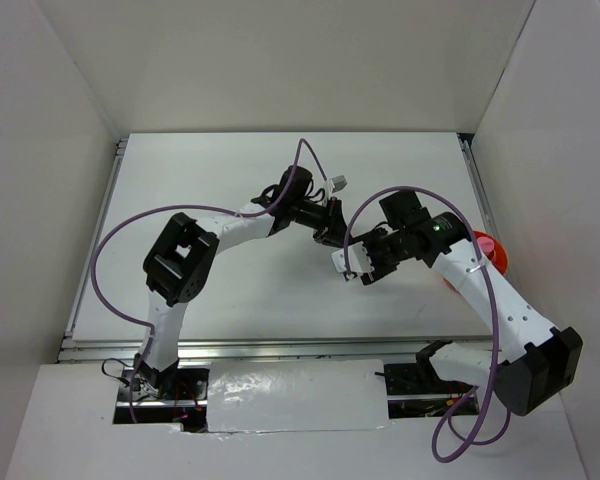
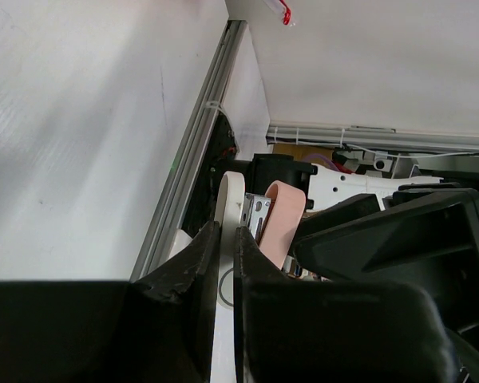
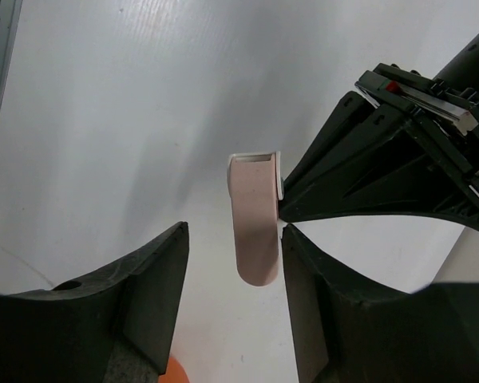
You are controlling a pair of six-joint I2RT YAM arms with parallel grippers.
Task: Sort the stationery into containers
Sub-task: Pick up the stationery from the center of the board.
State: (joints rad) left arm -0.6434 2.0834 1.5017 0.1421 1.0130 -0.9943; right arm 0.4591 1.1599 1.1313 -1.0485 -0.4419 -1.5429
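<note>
Left fingers (image 2: 184, 295) seemingly pinch pink stapler (image 3: 254, 223) between parted right fingers (image 3: 144, 307).

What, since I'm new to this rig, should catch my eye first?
Over the middle of the table, the left hand pinches a pink stapler, while the right hand stands open around it, a finger on each side. A bright orange cup sits at the table's right edge.

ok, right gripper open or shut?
Open: right gripper straddles the stapler, with a gap visible on one side; left gripper holds it.
</note>
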